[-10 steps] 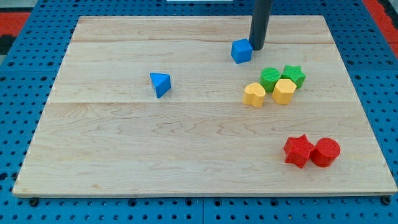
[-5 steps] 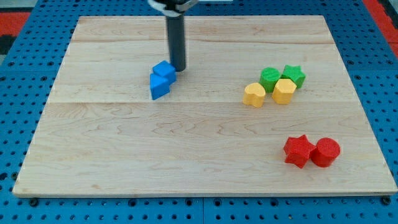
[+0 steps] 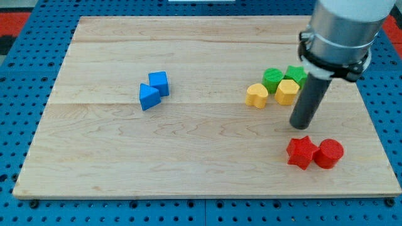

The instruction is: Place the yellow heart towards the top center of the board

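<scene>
My tip (image 3: 300, 125) sits on the wooden board (image 3: 188, 157) in the right half of the view, touching no block as far as I can tell; it is a bare rod end, nothing clamped, nothing held. The rod rises toward the view's top right into a wide grey arm housing (image 3: 342, 28) that hides part of the green star (image 3: 295, 75). Tip is just below and right of the yellow hexagon-like block (image 3: 286, 91), and just above the red star (image 3: 301, 152), with a small gap to each. Red cylinder (image 3: 329, 153) touches the red star on its right side. The yellow heart (image 3: 255, 95) lies left of the tip, near but apart, in the board's right-middle area, well below the top edge and right of centre. Yellow heart sits just beside the yellow hexagon-like block, and the green round block (image 3: 272, 79) is right above, between the two; whether they actually touch cannot be told. Green star is right of the green round block, close against it. Far to the view's left, well apart from the tip, the blue cube (image 3: 159, 83) and the blue triangle (image 3: 148, 97) sit pressed together, the triangle lower left. Blue pegboard surface (image 3: 19, 94) surrounds the board.
</scene>
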Controlling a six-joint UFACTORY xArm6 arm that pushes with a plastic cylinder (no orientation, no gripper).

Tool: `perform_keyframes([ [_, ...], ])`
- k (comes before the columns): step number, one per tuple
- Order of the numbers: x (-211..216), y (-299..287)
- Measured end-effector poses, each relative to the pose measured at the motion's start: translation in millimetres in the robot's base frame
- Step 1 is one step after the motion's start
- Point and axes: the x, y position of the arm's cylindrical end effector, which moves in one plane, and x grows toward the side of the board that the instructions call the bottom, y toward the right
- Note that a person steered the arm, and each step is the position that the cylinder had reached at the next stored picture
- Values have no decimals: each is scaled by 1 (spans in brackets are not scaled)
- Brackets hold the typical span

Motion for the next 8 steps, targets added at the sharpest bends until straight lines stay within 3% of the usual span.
perform_keyframes([
  [1, -28, 40],
  [2, -49, 27],
  [4, -41, -97],
  [5, -45, -126],
  [6, -68, -134],
  [7, -39, -123],
  [8, -45, -144],
])
